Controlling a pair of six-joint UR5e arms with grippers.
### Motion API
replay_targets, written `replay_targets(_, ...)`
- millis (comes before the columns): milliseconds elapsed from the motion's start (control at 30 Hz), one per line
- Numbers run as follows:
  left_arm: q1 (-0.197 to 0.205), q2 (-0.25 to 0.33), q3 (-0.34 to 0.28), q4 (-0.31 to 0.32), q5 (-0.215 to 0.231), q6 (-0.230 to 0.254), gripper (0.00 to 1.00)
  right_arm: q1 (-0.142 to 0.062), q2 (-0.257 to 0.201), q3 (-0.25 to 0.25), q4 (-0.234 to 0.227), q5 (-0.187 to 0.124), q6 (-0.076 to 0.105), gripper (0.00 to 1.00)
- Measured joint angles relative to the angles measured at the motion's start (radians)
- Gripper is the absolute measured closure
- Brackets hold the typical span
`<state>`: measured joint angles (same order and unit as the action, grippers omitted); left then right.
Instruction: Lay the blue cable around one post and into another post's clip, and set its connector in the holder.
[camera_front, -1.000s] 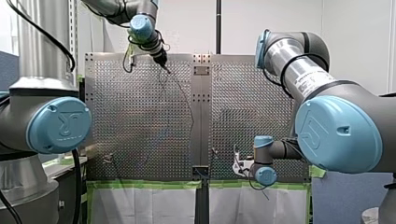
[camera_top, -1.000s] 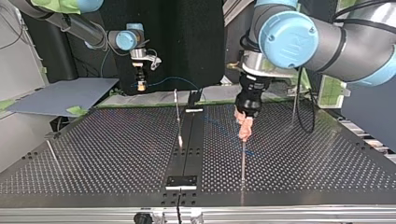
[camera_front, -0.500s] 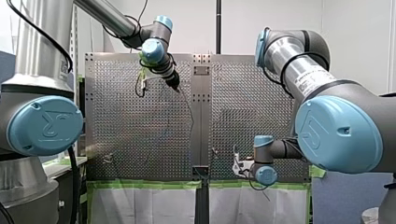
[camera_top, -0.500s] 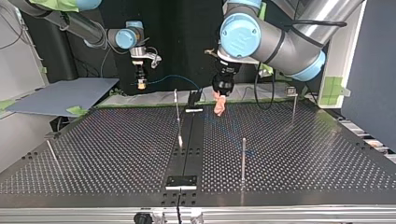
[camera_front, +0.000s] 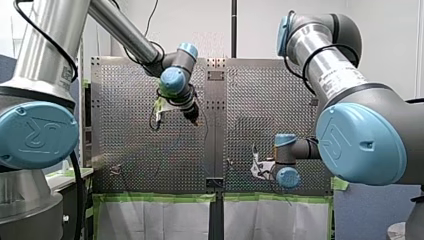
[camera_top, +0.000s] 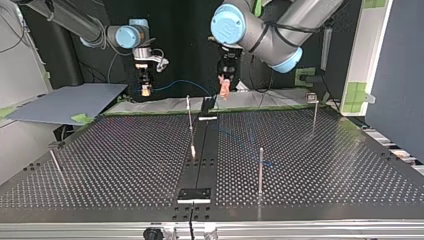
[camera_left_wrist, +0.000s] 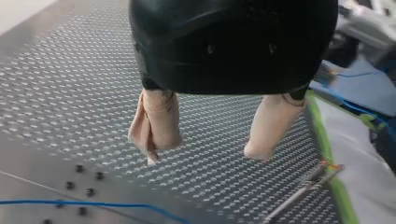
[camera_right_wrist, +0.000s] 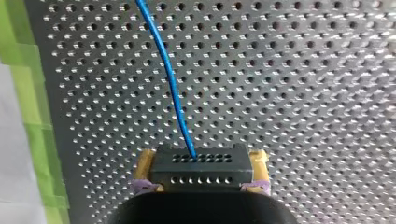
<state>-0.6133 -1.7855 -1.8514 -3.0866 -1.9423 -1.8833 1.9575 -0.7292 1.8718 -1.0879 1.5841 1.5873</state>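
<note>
In the right wrist view my right gripper (camera_right_wrist: 201, 161) is shut on the black connector (camera_right_wrist: 200, 171), yellow pads on either side. The blue cable (camera_right_wrist: 170, 84) runs from the connector out over the perforated plate. In the top view this gripper (camera_top: 145, 90) hangs beyond the table's far edge, and the cable (camera_top: 176, 84) arcs from it toward the middle. My left gripper (camera_left_wrist: 205, 154) is open, its beige pads (camera_left_wrist: 156, 126) holding nothing; a stretch of cable (camera_left_wrist: 93, 204) lies on the plate below it. In the top view it (camera_top: 223, 91) hovers by the far edge, near the clip post (camera_top: 189, 114).
Thin metal posts stand at the top view's centre right (camera_top: 260, 169), far right (camera_top: 314, 112) and left (camera_top: 54, 161). A black holder (camera_top: 195, 193) sits on the centre strip near the front edge, another bracket (camera_top: 207, 106) at the far edge. Green tape lines the table's edge (camera_front: 150, 197).
My left arm has swung away from the centre-right post to the top view's far edge, its gripper now open and holding nothing. My right gripper rose slightly, still holding the connector.
</note>
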Motion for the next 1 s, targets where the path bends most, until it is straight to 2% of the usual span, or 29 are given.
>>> replay_targets(300, -0.077, -0.077, -0.077, 0.077, -0.025, 0.008, 0.00, 0.000, -0.076, 0.019, 0.020, 0.002, 0.001, 1.00)
replay_targets(500, -0.126, -0.126, -0.126, 0.126, -0.002, -0.018, 0.00, 0.006, -0.117, 0.023, 0.020, 0.000, 0.002, 1.00)
replay_targets(667, -0.168, -0.168, -0.168, 0.168, 0.025, -0.044, 0.00, 0.015, -0.123, 0.023, 0.020, -0.002, 0.000, 1.00)
replay_targets(1000, -0.244, -0.244, -0.244, 0.244, 0.021, -0.070, 0.00, 0.040, -0.123, 0.024, 0.020, -0.003, -0.002, 1.00)
